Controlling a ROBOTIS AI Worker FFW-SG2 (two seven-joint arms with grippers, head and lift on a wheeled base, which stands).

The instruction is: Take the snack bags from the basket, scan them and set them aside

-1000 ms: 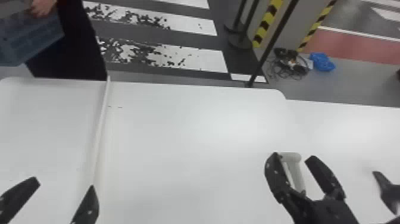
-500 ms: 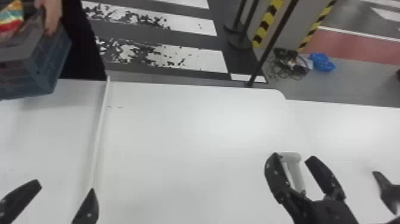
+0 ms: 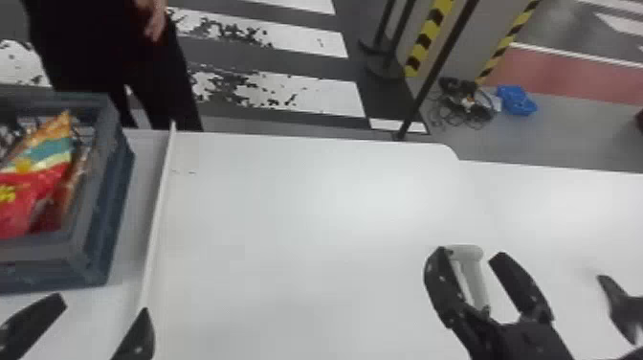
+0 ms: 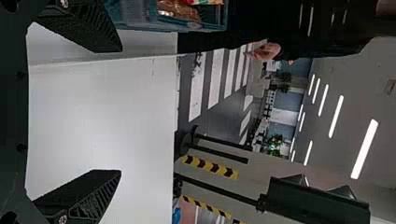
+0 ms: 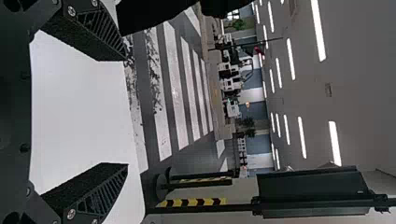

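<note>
While I watch from my station, the snack bags [image 3: 43, 179] are in the basket [image 3: 103, 230], which sits on the far left part of the white counter [image 3: 287, 230], left of the pale raised strip [image 3: 158, 206]; the bag on top is red, yellow, teal and orange, tilted, with its upper corner near the basket's back right; more wrapping, brownish and red, shows under and beside it. My left gripper [image 3: 104, 302] is at the lower left of the head view, on the near side of the basket and apart from it; its jaws stand wide, with white counter seen between them. My right gripper [image 3: 471, 250] is over the counter on the right side, its jaws also wide; in the head view a pale, rounded piece [image 3: 476, 282] shows between them, close by the left jaw, and I cannot tell whether the two touch. A dark object [image 3: 622, 306], cut off by the right edge, shows just beyond that gripper's right side; I cannot tell what it is.
</note>
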